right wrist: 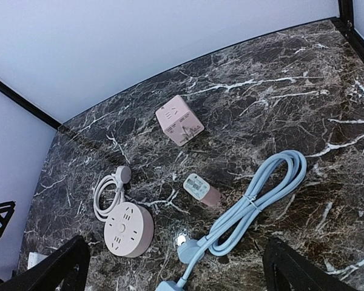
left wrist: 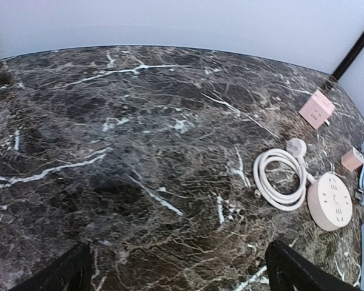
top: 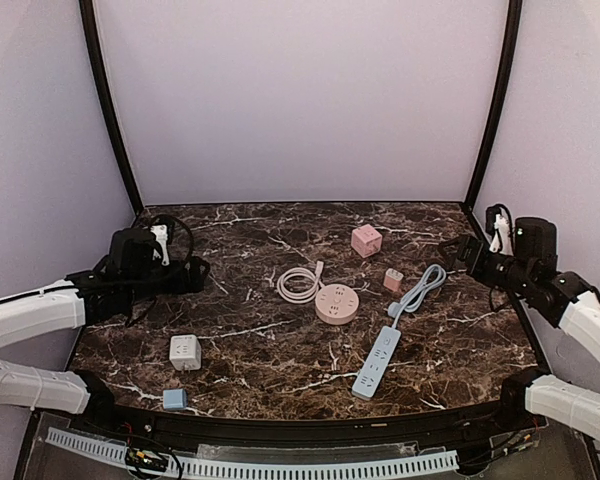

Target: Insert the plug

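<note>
Overhead, the left pincer (top: 198,272) hung at the left of the frame and the right pincer (top: 452,250) at the right, both above the dark marbled surface (top: 250,230) and neither touching anything. Near the middle lay a round pink socket hub (top: 337,303) with its pink cord (top: 298,285) coiled just beside it at the upper left. A pink cube socket (top: 366,240) sat above them and a small pink adapter (top: 393,281) to the right. A blue power strip (top: 377,362) lay lower right, its blue cable (top: 426,287) looped above it. At the lower left stood a white cube socket (top: 185,351) and a small blue adapter (top: 174,399).

From the left wrist, the left pincer (left wrist: 179,260) was spread wide, with bare surface (left wrist: 109,121) between its fingers. The pink plug (left wrist: 296,146) lay loose at the right, touching the cord coil, with the hub (left wrist: 330,201) below it.

From the right wrist, the right pincer (right wrist: 175,254) was spread just as wide, holding nothing. The blue plug (right wrist: 190,250) lay unplugged at the bottom centre, the pink plug (right wrist: 124,174) at the left above the hub (right wrist: 128,230).
</note>
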You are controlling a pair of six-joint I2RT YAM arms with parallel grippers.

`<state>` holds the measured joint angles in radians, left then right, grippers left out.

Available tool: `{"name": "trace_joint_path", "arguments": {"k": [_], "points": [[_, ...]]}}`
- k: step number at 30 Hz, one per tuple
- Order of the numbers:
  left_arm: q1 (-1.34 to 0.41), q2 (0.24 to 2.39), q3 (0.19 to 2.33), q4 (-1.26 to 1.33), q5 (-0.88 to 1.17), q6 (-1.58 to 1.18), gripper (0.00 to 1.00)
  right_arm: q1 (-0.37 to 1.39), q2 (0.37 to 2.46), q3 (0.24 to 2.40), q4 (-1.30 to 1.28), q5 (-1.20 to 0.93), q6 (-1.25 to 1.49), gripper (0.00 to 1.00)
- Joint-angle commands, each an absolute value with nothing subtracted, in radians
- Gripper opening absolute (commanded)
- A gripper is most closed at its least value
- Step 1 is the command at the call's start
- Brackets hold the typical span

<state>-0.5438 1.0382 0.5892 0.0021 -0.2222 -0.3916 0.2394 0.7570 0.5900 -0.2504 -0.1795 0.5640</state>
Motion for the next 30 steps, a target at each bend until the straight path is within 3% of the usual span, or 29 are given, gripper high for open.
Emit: {"name": "trace_joint_path", "arguments": {"k": [1,17,30], "points": [[-0.645,1.092,0.641,-0.005,-0.185,-0.340,1.00,0.287,0.741,0.613,-0.318,-0.131,0.596,0.99],[-0.944,1.400,0.851,0.016,-0.133,-0.201,1.00,0.490,0.869,0.672,-0.399,0.021,0.607,0.99],[-0.972,1.497,0.932,0.158,-0.086,-0.307,0.98,0.597,1.392,0.900,-0.319,0.189,0.309,0.96]]}}
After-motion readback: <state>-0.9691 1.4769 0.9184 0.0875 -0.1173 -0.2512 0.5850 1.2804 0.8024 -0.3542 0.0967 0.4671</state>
